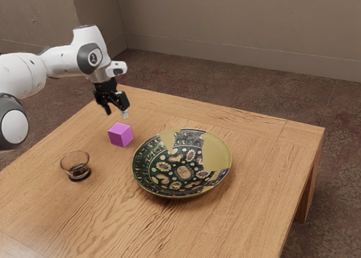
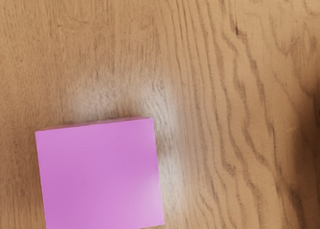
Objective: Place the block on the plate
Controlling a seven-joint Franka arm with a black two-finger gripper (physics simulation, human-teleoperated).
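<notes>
Above the block, my gripper (image 1: 116, 111) hangs open, its two fingers apart and nothing between them. The purple block (image 1: 120, 135) rests on the wooden table just below the fingertips. From the wrist view, the flat pink-purple top of the block (image 2: 100, 174) appears large and close under my hand. A round dish-like plate (image 1: 183, 165), dark with a floral pattern and gold patches, lies on the table beside the block, toward the exterior view's right; its bowl holds no block.
A small clear glass bowl (image 1: 76, 167) with a dark base stands on the table (image 1: 107, 213), toward the exterior view's left from the plate. The table's far edge runs behind the gripper and plate.
</notes>
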